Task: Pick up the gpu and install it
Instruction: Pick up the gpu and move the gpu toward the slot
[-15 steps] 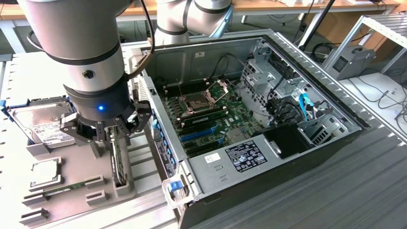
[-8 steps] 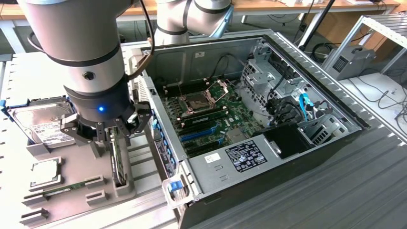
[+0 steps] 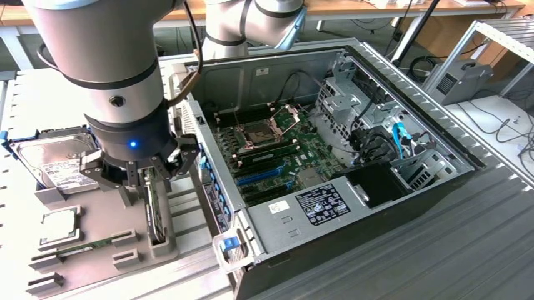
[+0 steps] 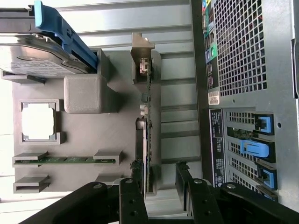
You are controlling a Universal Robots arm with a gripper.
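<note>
- The gpu [image 3: 155, 209] [image 4: 148, 140], a thin green circuit board with a silver metal end bracket, stands on edge in a slot of the grey moulded parts tray [image 3: 100, 215], in the exterior view's lower left.
- The black two-fingered gripper [image 3: 144, 178] [image 4: 159, 173] hangs directly over it, jaws wide apart, one finger on either side of the card, holding nothing.
- Step in hand, as I judge it: the pick-up, with the grip not yet made.
- A sound grip calls for jaws centred on the thin board, clear of the slot walls.
- The open grey metal computer case [image 3: 242, 78] sits just beside the tray, towards the exterior view's right.
</note>
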